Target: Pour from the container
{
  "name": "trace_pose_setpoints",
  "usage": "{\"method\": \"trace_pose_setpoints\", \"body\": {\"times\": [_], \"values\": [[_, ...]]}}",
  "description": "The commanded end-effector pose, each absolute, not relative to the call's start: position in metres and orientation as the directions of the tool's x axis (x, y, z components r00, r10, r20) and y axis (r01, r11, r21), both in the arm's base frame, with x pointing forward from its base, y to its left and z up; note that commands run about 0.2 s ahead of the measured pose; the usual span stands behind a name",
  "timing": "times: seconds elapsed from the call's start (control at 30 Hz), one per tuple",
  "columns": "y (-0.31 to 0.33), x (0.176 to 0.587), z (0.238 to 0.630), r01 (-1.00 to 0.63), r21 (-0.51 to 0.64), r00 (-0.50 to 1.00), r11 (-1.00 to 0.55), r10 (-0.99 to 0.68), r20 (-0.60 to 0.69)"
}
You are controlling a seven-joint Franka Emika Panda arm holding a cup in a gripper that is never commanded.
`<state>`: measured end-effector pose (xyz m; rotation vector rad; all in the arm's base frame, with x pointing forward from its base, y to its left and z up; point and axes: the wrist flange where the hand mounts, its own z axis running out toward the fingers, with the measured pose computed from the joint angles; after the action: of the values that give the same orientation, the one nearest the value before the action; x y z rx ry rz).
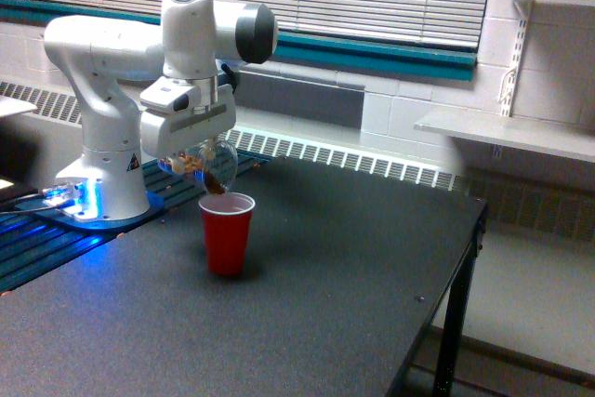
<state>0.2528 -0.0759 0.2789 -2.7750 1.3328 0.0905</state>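
I am tipping the container (206, 165), clenched in the claw (191, 157), slowly, keeping its lip above the red cup (227, 232).

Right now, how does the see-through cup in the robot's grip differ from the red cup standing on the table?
The small clear plastic cup is transparent, with brown bits showing through; the opaque red plastic cup hides its contents. The clear cup is tipped, mouth down toward the red cup; the red cup stands upright. The clear cup hangs in the gripper; the red cup rests on the dark table. Both look similar in size.
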Motion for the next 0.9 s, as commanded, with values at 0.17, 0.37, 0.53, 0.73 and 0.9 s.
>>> {"method": "trace_pose_setpoints", "body": {"times": [0.17, 0.37, 0.53, 0.73, 0.9], "values": [[-0.087, 0.247, 0.291, -0.781, -0.021, 0.624, -0.624, -0.781, -0.021], [-0.09, 0.255, 0.293, -0.777, -0.015, 0.629, -0.629, -0.777, -0.017], [-0.088, 0.26, 0.293, -0.768, -0.008, 0.641, -0.641, -0.768, -0.018], [-0.085, 0.263, 0.292, -0.761, 0.002, 0.649, -0.649, -0.76, -0.021], [-0.083, 0.261, 0.287, -0.755, 0.021, 0.655, -0.656, -0.755, -0.031]]}}
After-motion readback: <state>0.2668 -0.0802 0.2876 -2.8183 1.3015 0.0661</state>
